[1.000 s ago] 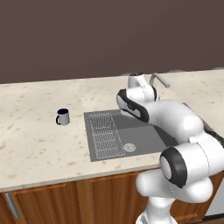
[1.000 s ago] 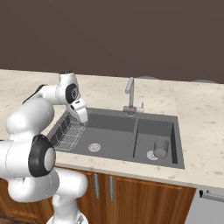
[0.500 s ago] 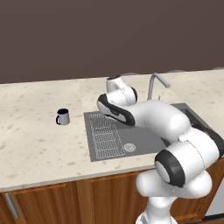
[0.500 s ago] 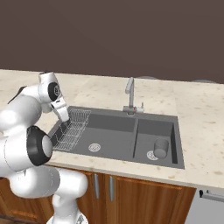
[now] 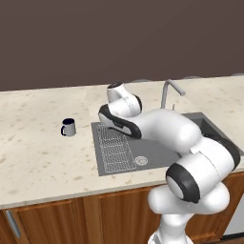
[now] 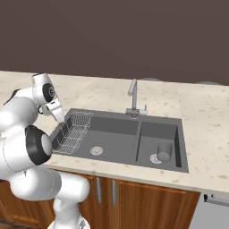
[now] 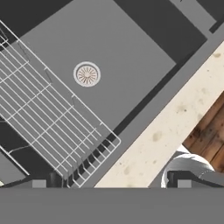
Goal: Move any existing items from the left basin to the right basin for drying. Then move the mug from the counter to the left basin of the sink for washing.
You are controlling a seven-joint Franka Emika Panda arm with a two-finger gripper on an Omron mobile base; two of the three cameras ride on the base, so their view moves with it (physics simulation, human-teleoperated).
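The two dark finger tips [image 7: 54, 178] stand at the bottom of the hand view, spread as wide as they go, with nothing between them; the gripper [image 7: 113, 180] looks down on the left basin [image 7: 127, 57] from above its near edge. Below it lie the wire grid rack [image 7: 48, 118], the round metal drain [image 7: 87, 74] on the bare basin floor just beside the rack, and a strip of the beige speckled counter [image 7: 170, 127] along the sink's front rim, with the brown wooden floor past it. In the right base view the hand [image 6: 56, 110] hangs over the left end of the dark grey two-basin sink [image 6: 116, 117], above the rack [image 6: 74, 131], which rests against the left wall of the wider basin. In the left base view the white arm [image 5: 157, 126] reaches across the sink, its wrist over the back left corner of the left basin [image 5: 147, 155]. The grey handleless cup [image 6: 164, 151] stands upright in the narrower right basin [image 6: 172, 132], beside that basin's drain. The light grey mug [image 5: 68, 127] with the dark inside stands on the counter [image 5: 38, 157] to the left of the sink, well apart from the hand, its handle turned to the left in that view. The curved grey faucet [image 6: 133, 96] rises behind the divider between the basins.
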